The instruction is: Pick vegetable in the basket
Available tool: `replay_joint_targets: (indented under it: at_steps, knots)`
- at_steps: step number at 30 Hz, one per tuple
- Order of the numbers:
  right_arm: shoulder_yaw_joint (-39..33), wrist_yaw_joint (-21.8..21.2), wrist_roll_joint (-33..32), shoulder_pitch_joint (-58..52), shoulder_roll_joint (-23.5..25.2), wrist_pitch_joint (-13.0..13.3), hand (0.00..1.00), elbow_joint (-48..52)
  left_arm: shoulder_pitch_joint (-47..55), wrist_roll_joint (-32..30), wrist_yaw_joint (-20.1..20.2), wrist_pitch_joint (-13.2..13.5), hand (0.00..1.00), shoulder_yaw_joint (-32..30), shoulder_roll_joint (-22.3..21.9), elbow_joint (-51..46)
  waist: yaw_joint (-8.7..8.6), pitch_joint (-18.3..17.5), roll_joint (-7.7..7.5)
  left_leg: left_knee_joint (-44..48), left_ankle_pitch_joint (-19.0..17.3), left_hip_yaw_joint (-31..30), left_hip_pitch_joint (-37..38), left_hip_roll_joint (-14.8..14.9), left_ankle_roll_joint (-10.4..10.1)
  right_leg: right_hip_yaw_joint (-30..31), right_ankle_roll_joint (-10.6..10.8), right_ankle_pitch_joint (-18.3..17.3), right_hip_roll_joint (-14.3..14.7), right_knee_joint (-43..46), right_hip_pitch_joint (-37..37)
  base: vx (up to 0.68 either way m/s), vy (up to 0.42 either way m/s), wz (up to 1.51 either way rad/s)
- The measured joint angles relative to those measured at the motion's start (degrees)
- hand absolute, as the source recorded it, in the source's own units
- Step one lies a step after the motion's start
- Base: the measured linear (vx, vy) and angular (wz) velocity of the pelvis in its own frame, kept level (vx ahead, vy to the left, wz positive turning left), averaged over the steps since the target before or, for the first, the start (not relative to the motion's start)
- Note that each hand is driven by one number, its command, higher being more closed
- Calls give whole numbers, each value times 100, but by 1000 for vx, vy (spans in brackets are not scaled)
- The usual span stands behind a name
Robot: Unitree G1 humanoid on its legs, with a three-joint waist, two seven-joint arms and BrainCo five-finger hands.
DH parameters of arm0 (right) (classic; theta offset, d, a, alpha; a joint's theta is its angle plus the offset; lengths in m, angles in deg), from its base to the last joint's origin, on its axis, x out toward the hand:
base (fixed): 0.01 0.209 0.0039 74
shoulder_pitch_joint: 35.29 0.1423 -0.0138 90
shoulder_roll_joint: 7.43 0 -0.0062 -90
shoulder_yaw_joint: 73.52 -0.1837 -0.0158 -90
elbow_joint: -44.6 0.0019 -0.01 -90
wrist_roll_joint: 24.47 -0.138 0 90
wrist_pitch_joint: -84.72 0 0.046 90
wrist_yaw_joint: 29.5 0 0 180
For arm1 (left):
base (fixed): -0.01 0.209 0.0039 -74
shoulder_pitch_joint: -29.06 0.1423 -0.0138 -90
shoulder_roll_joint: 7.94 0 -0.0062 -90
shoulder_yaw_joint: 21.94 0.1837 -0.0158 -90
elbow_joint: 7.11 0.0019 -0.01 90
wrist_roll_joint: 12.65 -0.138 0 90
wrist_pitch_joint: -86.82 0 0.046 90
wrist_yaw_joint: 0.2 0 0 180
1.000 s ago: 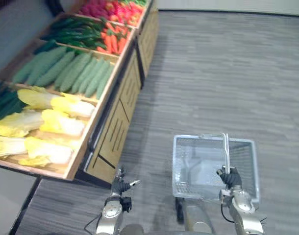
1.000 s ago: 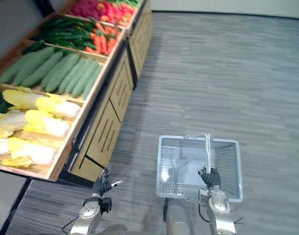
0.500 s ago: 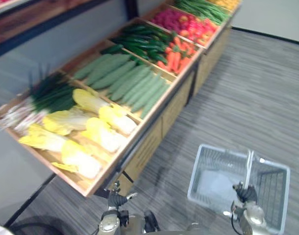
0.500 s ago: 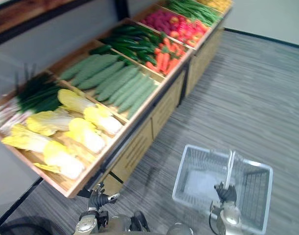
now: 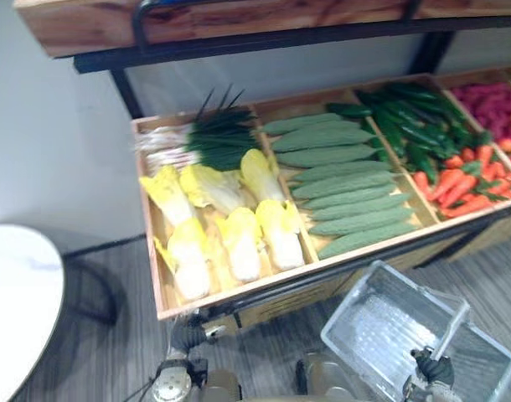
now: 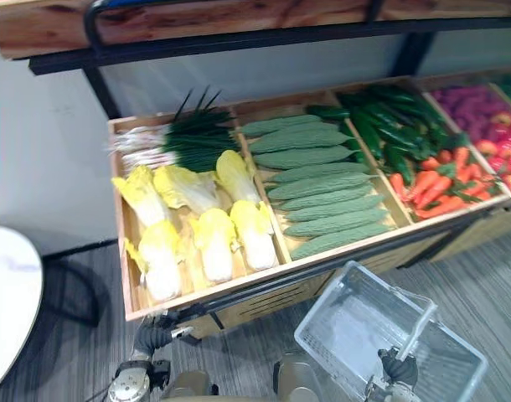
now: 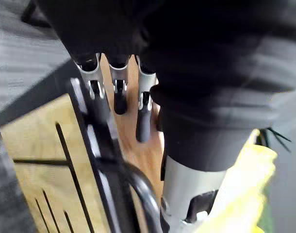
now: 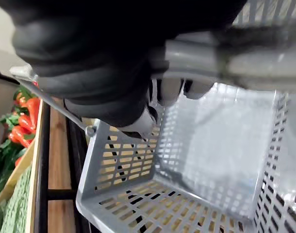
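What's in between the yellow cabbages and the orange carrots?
Long, bumpy pale green gourds lie side by side, filling the stretch between the cabbages and the carrots. The left eye view and the right eye view both show it.

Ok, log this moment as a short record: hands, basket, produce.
basket: grey, empty, in front of the stand
right robot hand: curled round its handle
left robot hand: open, empty, low by the stand's front edge
stand compartments: green onions, yellow cabbages, pale green gourds, dark cucumbers, carrots
vegetable picked: none yet
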Motion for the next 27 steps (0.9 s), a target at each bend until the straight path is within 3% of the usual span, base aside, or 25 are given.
replay_joint_targets:
  at_steps: [1,4,8,11,15,23,27]
  knots:
    - [10,-13,-1,-67,7,-2,100,15,-257,30,20,339,0,19,-92,-540,0,-128,40,-33,5,-20,-25,42,-5,-99,-10,2,-2,-58,45,-99,-72,29]
    - [19,-11,-59,-185,54,-8,100,15,-809,1,23,749,0,-14,-100,-1048,-17,-258,116,-155,121,-134,-38,61,-34,-305,-9,15,-42,-211,166,-76,-60,38]
    - [12,-9,-114,-286,64,-9,100,15,-950,-326,1,820,0,-29,-137,-1134,-27,-293,149,-365,338,-121,-53,107,-54,-514,6,38,-132,-263,202,-41,-70,33]
    - [-20,-9,-114,-301,98,-7,100,15,-1012,-850,-67,774,0,-36,-174,-1085,-76,-334,82,-560,556,-86,-42,137,-72,-675,-10,83,-167,-334,244,-16,-55,28]
    - [14,-27,-111,-304,148,-2,100,24,-1519,-1604,-338,647,0,-84,-160,-273,-174,-410,-19,-927,804,-17,104,138,-67,-751,-19,150,-204,-463,333,-13,-40,12]
    - [195,-194,-90,-233,126,16,100,-56,-2588,-2695,-702,113,0,-343,71,1454,-506,-454,-58,-1858,1309,356,481,138,-131,-571,107,265,-200,-748,358,16,1,-5]
    - [219,-274,-82,-149,125,58,100,-58,-3021,-3191,-892,-192,0,-461,199,2092,-553,-389,-103,-1991,1398,560,452,137,-211,-388,79,289,-131,-735,158,63,3,-23]
